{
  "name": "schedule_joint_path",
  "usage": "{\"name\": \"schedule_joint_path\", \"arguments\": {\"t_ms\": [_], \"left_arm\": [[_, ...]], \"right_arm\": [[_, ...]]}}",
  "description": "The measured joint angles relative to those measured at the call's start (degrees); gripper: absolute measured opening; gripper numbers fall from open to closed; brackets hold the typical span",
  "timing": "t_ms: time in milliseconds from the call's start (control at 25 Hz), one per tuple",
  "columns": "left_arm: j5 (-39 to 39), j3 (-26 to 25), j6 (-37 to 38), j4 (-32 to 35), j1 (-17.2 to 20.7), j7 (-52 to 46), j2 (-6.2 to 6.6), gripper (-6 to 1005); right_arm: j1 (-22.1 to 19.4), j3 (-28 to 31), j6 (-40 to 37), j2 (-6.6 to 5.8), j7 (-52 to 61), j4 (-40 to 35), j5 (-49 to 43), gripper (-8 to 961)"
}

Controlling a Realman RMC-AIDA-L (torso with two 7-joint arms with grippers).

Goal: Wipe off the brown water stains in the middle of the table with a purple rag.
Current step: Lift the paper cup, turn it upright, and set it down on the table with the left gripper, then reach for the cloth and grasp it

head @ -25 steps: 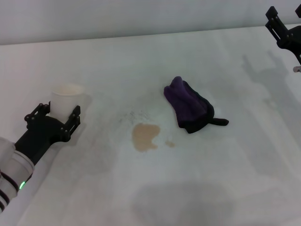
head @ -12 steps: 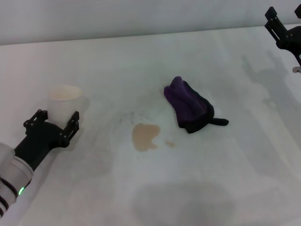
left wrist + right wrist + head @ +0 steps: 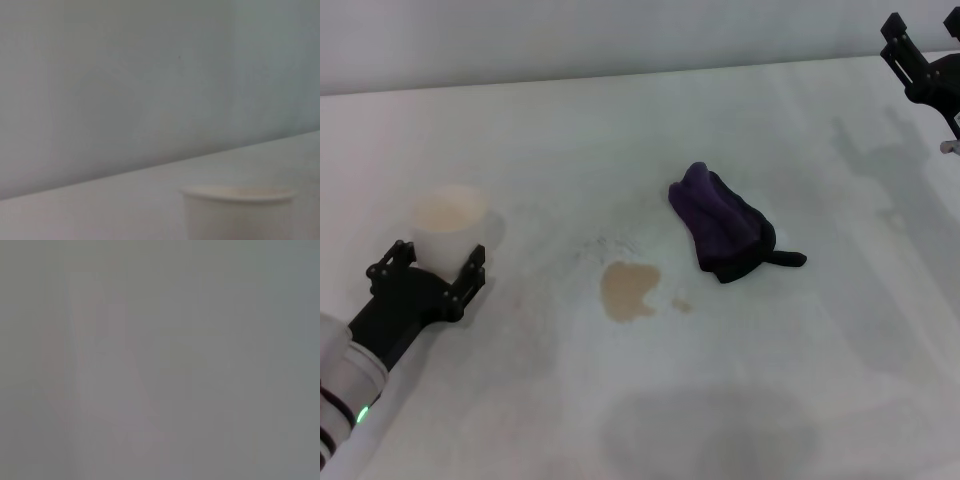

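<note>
The brown water stains [image 3: 628, 290] lie in the middle of the white table [image 3: 770, 380], with a tiny droplet [image 3: 681, 305] just to the right. The purple rag [image 3: 722, 223] lies bunched on the table behind and right of the stains, its black tab pointing right. No gripper touches it. My left gripper [image 3: 428, 260] is at the left, its fingers on both sides of a white cup [image 3: 448, 225] with a tan inside. The cup's rim also shows in the left wrist view [image 3: 239, 194]. My right gripper [image 3: 898, 40] hangs open at the far right, well above and behind the rag.
The table's back edge meets a grey wall [image 3: 620, 40]. Faint grey smudges [image 3: 605, 245] lie just behind the stains. The right wrist view shows only a blank grey surface.
My left gripper has moved back toward the front left, and the white cup has moved with it. The rag, the stains and the right arm have not moved.
</note>
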Motion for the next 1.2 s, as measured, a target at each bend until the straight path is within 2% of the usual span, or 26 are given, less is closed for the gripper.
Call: {"name": "schedule_joint_path", "arguments": {"t_ms": [320, 520, 800, 1000, 1200], "left_arm": [[0.0, -0.02, -0.76, 0.23, 0.39, 0.05, 0.0, 696], [0.01, -0.02, 0.01, 0.81, 1.62, 0.13, 0.06, 864], [0.01, -0.2, 0.67, 1.81, 3.71, 0.98, 0.19, 892], [0.01, -0.62, 6.35, 2.39, 7.32, 5.43, 0.23, 892], [0.01, -0.64, 9.09, 2.38, 9.41, 6.36, 0.18, 892]], "right_arm": [[-0.05, 0.02, 0.08, 0.0, 0.0, 0.0, 0.0, 868], [-0.09, -0.07, 0.08, 0.0, 0.0, 0.0, 0.0, 867], [-0.14, 0.35, -0.15, 0.0, 0.0, 0.04, 0.0, 867], [-0.15, 0.43, -0.2, 0.0, 0.0, 0.0, 0.06, 868], [0.16, 0.44, -0.25, 0.0, 0.0, 0.0, 0.23, 867]]}}
